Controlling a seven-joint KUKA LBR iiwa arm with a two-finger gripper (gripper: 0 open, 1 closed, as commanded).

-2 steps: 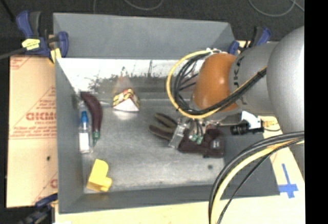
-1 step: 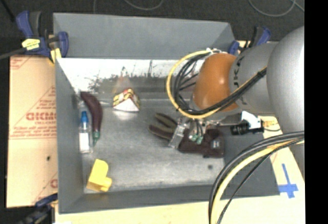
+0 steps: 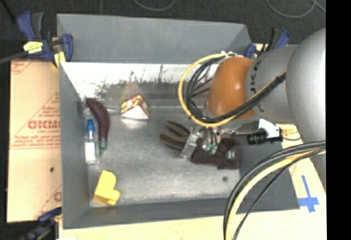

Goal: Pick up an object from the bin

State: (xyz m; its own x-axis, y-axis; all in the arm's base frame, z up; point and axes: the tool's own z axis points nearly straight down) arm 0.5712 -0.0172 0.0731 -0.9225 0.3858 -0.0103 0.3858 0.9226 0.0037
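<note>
Because the glove (image 3: 173,135) is soft and lies flat on the floor of the bin (image 3: 164,181), right of the middle and a little toward the near side, the main risk I see is a pinch that catches only a fold of cloth. A fold could slide out as the arm lifts, or the glove could hang long and drag on the bin's wall. It could also bunch up and be pushed along the floor instead of being taken. The glove looks dark brown, nearly black toward its right end, with its splayed ends pointing left and its wider cuff part toward the right. It looks limp and somewhat crumpled.

The gripper (image 3: 204,144) is right over the middle of the glove and seems to be touching it, though the wrist above hides most of the contact. Whether the gripper is released, clenched or grasping the cloth I cannot tell. An orange cover (image 3: 229,89) and looped cables (image 3: 189,96) on the arm sit above it and block the view further.

Nothing else lies close enough to be snagged. A small white, red and yellow wedge (image 3: 135,107) sits to the far left of the glove, apart from it. Well away, along the left wall, lie a dark brown strip (image 3: 99,118) with a white and blue bottle (image 3: 89,140) just beside it, and a yellow block (image 3: 106,188) in the near left corner.
</note>
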